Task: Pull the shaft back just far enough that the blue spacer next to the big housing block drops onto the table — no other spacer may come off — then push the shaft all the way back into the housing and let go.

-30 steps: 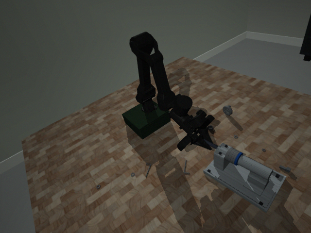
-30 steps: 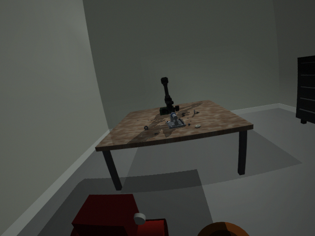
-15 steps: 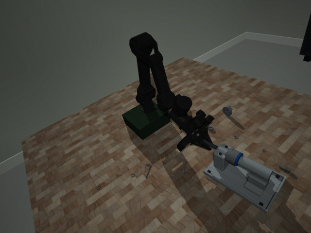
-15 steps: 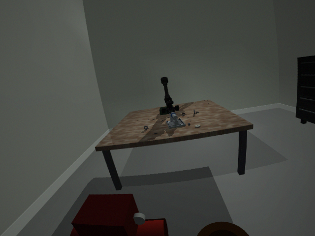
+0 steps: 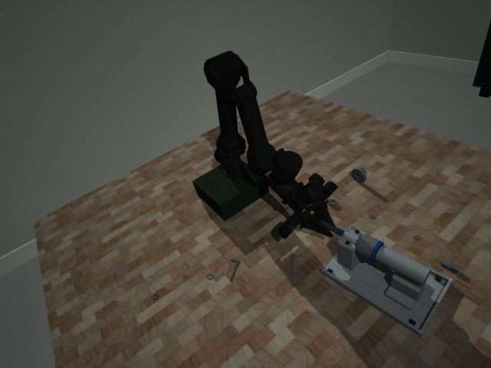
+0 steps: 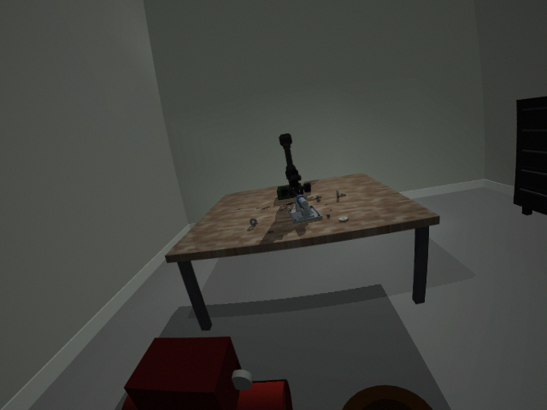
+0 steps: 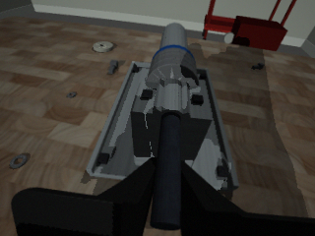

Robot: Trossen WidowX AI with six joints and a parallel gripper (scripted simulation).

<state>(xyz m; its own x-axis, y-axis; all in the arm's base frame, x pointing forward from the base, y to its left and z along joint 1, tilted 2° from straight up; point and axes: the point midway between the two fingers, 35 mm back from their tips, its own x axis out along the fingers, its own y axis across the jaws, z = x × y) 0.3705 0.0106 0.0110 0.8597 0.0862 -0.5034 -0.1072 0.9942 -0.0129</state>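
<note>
The dark shaft [image 5: 336, 229] [image 7: 168, 187] runs from my gripper into the near grey support block [image 5: 346, 253] [image 7: 148, 133]. My gripper [image 5: 331, 229] [image 7: 166, 164] is shut on the shaft, a short way outside that block. Beyond the block, grey spacers [image 5: 365, 244] [image 7: 172, 61] sit in a row in line with the shaft. The blue spacer [image 5: 373, 255] [image 7: 175, 47] is up in line at their far end, against the long grey cylindrical housing [image 5: 404, 263] [image 7: 174, 34]. The shaft inside them is hidden. The fixture stands on a grey base plate [image 5: 357, 287].
Two hex keys [image 5: 235, 270] [image 5: 293, 265] and nuts [image 5: 209, 276] [image 5: 155, 295] lie left of the fixture. A bolt [image 5: 449, 266] [image 7: 113, 67], a pale disc [image 7: 102, 46] and a flanged wheel [image 5: 358, 175] lie on its other side. The green block [image 5: 224, 194] is under the arm's base.
</note>
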